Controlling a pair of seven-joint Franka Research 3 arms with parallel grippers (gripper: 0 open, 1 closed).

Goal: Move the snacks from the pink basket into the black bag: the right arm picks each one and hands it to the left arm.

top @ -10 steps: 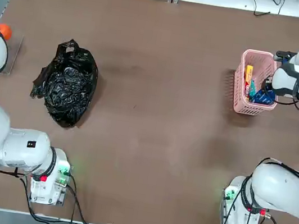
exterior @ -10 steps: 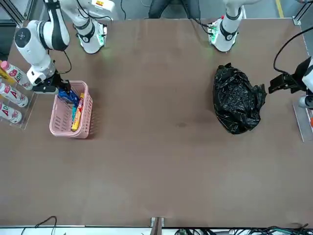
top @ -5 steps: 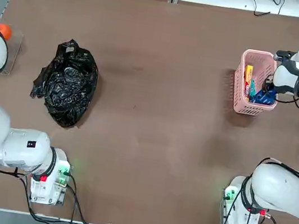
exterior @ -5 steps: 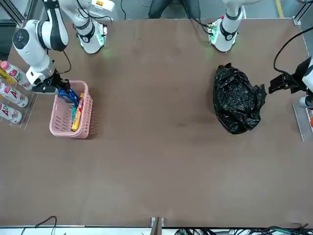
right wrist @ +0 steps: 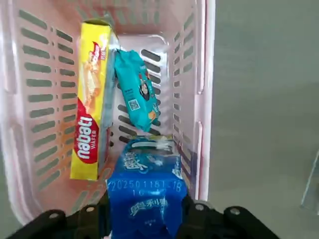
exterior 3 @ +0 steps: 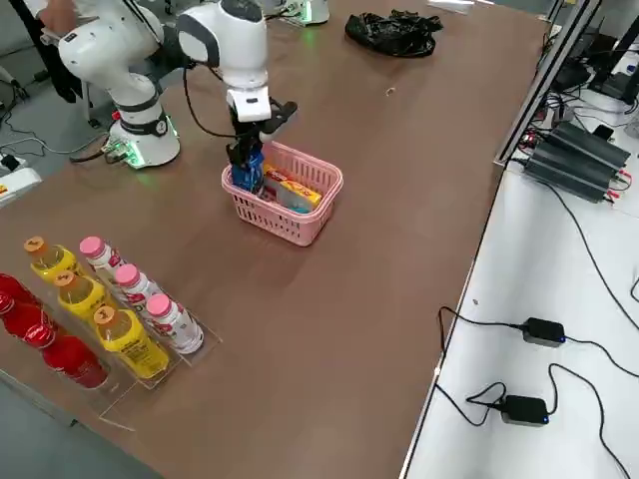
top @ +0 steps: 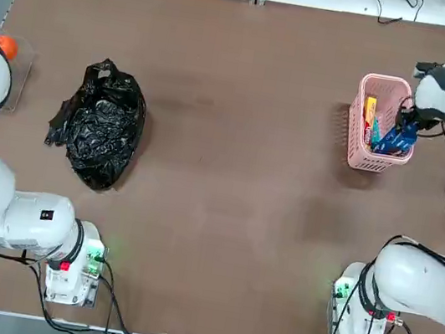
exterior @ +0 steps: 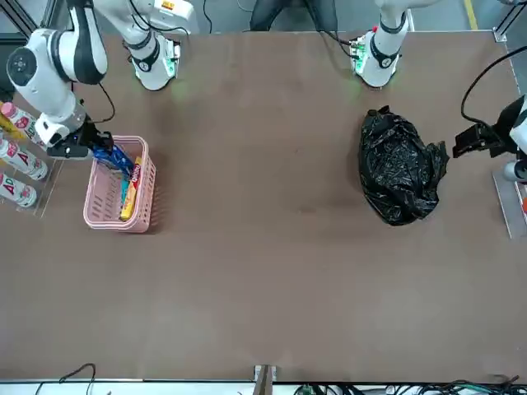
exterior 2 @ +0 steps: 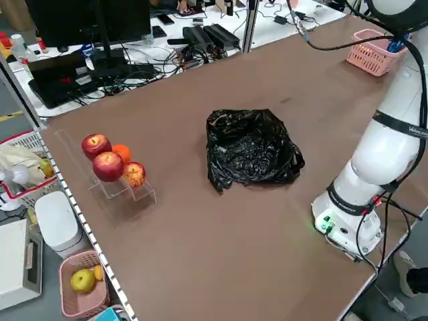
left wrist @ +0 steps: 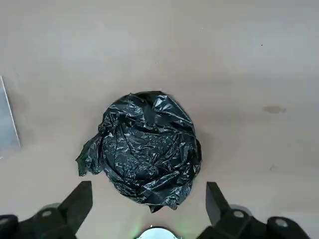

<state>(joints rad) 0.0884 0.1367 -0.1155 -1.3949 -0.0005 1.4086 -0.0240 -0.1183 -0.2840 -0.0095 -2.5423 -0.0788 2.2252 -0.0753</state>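
The pink basket (top: 355,130) stands at the table's right. My right gripper (top: 406,128) is shut on the blue packet (top: 396,142), which hangs just above the basket's outer end. In the right wrist view the blue packet (right wrist: 146,196) sits between my fingers over the basket (right wrist: 199,74), where the yellow packet (right wrist: 92,124) and the slim teal packet (right wrist: 135,92) lie. The black bag (top: 98,122) rests crumpled at the table's left. My left gripper (exterior: 471,141) hovers open beside the bag (exterior: 399,169), toward the table's left edge.
A rack of bottles (exterior 3: 100,309) stands at the right edge, just beyond the basket (exterior 3: 300,225). Apples and an orange (exterior 2: 110,164) sit on a clear stand at the left edge. Bare brown tabletop (top: 241,153) stretches between bag and basket.
My right gripper has risen and drawn back toward the table's far right, lifting the blue packet up from the basket floor. The left arm and the bag have stayed still.
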